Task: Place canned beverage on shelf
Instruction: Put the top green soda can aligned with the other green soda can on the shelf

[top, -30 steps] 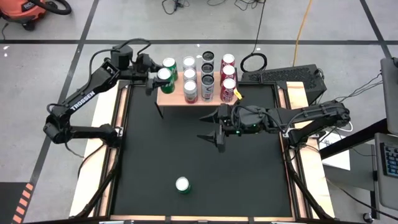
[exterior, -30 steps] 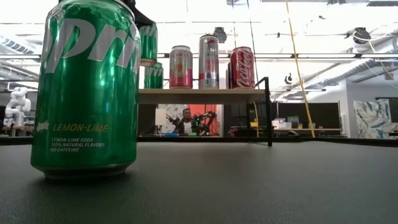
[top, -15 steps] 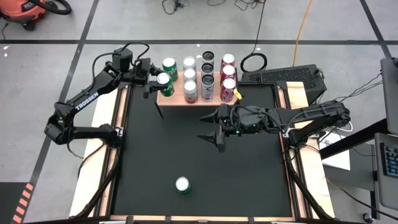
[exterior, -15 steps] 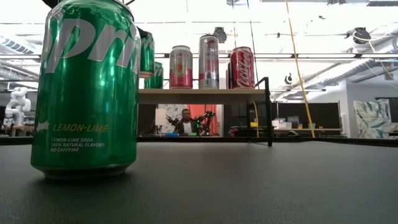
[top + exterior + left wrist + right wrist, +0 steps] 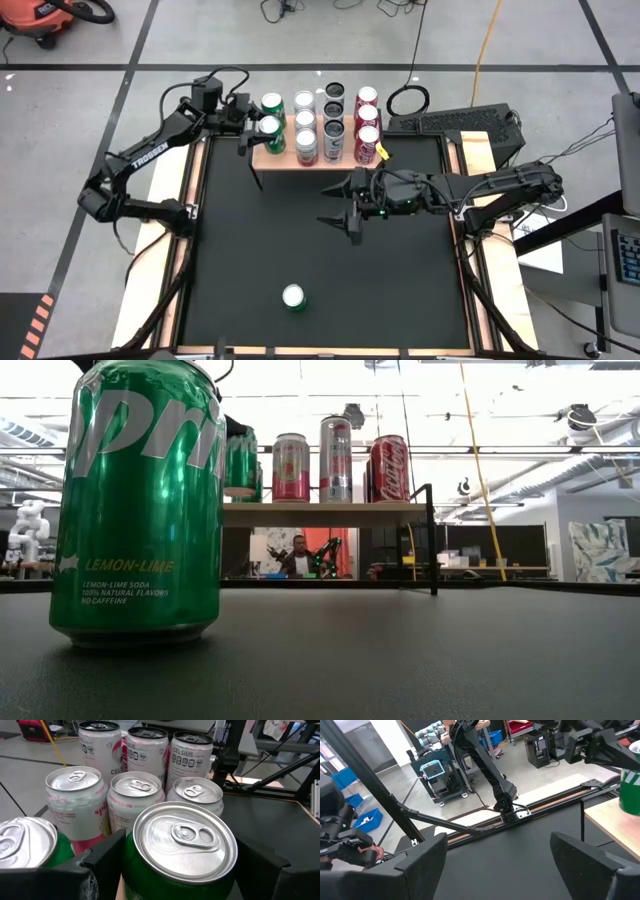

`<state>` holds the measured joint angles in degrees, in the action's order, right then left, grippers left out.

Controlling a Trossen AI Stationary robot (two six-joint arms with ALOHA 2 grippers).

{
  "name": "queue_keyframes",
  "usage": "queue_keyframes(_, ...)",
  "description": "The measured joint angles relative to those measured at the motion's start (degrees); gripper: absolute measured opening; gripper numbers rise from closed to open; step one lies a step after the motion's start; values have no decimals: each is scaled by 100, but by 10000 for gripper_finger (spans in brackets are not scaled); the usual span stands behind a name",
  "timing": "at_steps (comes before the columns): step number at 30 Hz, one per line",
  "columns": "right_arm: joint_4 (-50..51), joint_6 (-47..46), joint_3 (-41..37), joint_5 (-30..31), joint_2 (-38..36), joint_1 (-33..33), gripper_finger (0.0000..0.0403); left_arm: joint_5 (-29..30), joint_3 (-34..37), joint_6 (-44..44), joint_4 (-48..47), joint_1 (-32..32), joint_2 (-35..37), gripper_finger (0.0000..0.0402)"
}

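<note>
Holding a green can (image 5: 268, 126) in my left claw (image 5: 256, 127), I have it over the left end of the shelf (image 5: 275, 158), which stands at the far edge of the black surface (image 5: 300, 240). My two dark fingers (image 5: 107, 857) press against the can's sides, one on each flank, and its silver lid with the pull tab faces my wrist camera. From the low view the can's (image 5: 240, 460) base appears to sit a little above the wooden plank (image 5: 320, 513), though I cannot be sure it is clear of the wood.

Just beyond my held can stands another green can (image 5: 272, 103), at the shelf's far left corner. Beside these, the plank carries three rows of cans running front to back: white and pink ones (image 5: 306, 120), dark-topped ones (image 5: 334, 110) and red ones (image 5: 367, 118) toward the right end. In my wrist view the nearer of them are pale cans with pink labels (image 5: 75, 800), with taller white cans (image 5: 192, 757) behind.

My right claw (image 5: 338, 207) hangs over the middle of the surface, well apart from the shelf, its fingers (image 5: 422, 862) spread wide and gripping nothing.

One more green can (image 5: 293, 296) stands alone near the front edge of the surface, upright, filling the left of the low view.
</note>
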<state>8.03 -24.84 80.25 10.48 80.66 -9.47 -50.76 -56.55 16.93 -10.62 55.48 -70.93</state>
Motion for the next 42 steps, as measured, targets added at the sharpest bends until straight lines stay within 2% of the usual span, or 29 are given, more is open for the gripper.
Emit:
queue_keyframes(16,0,-59,0,-1,0,0,331,280,0,297,-41,0,-37,295)
queue_keyframes(42,14,-44,0,0,0,0,331,365,1,360,-100,0,-271,295)
